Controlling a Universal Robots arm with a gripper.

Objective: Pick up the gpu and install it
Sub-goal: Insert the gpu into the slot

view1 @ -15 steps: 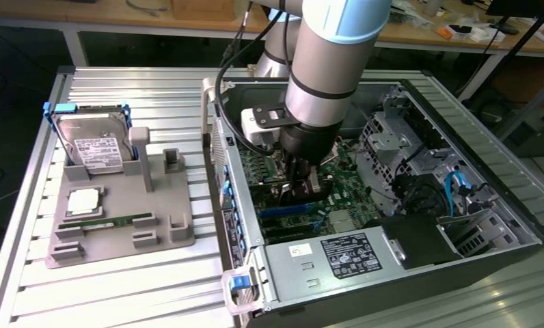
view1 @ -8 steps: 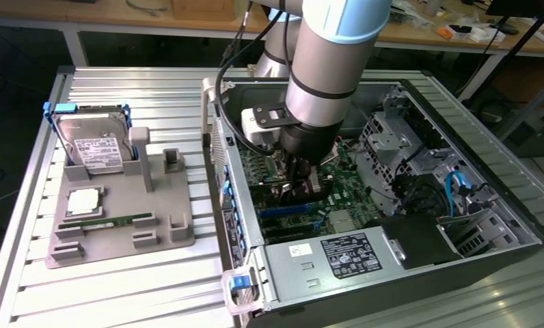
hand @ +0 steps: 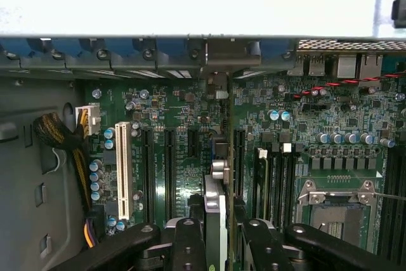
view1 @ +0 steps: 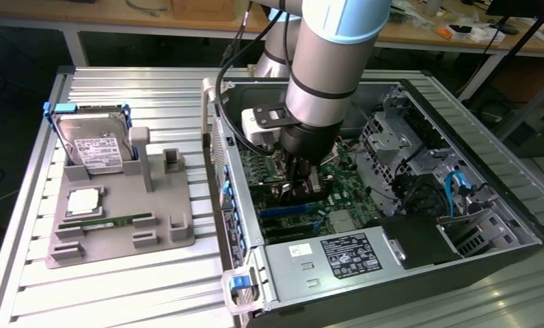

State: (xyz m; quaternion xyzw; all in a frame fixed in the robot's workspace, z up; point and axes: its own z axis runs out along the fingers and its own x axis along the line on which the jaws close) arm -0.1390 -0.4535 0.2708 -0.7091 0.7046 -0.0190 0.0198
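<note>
Bright, even light washes the ribbed counter (view1: 126,294) in the exterior view, its slats gleaming pale toward the near edge. The arm (view1: 331,61) shades the motherboard (view1: 345,171) (it looks murky there). In the wrist view a white band (hand: 190,4) behind the case is blown out, the board stays dim, and the gpu (hand: 213,204) glints in the end effector (hand: 222,228).

In the exterior view, a ribbed aluminium bench (view1: 117,287) carries two things. A grey moulded parts holder (view1: 162,205) lies flat toward the bench's nine o'clock side. An open computer case (view1: 480,154) lies on its side from the centre out to three o'clock, just beside the holder, with its interior facing up.
</note>
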